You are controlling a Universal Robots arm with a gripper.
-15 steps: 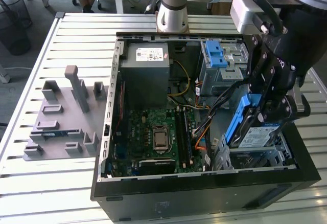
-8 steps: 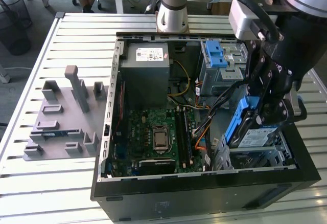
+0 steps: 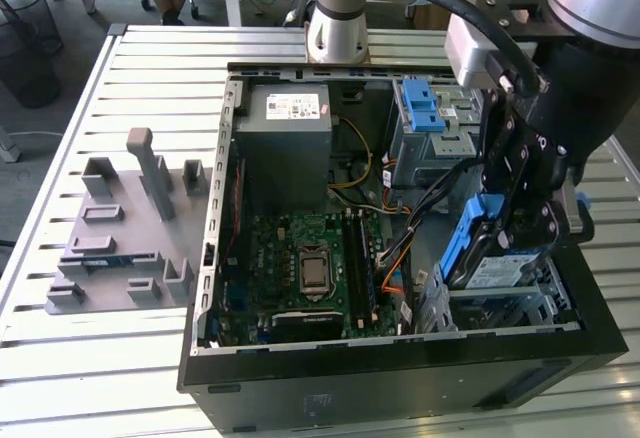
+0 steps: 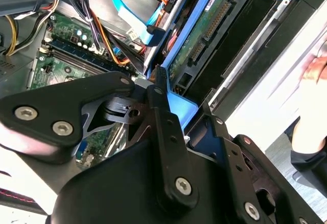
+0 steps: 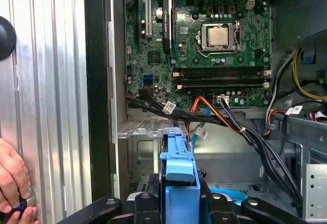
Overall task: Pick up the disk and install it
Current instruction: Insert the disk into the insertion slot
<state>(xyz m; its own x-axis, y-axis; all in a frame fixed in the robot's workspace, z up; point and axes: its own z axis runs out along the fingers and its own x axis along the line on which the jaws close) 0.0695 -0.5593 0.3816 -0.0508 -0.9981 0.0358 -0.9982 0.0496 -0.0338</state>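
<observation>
The disk (image 3: 492, 264), a silver drive with a white-and-blue label in a blue carrier bracket, hangs tilted over the metal drive bay (image 3: 520, 308) in the corner of the open computer case at the exterior view's right. My gripper (image 3: 508, 226) is shut on its upper end. In the first wrist view the blue bracket (image 5: 178, 175) stands between my two black fingers (image 5: 141, 203). The second wrist view looks along the disk's green circuit-board underside (image 4: 204, 35), with one finger (image 4: 164, 119) pressed on the blue bracket. Whether the disk's lower end touches the bay I cannot tell.
Inside the case (image 3: 400, 373) are the motherboard (image 3: 305, 263), a grey power supply box (image 3: 283, 143), a drive cage with a blue handle (image 3: 428, 118), and loose cables (image 5: 225, 119) beside the bay. A grey fixture (image 3: 120, 228) lies outside the case. A person's hand (image 5: 13, 183) rests on the slatted table.
</observation>
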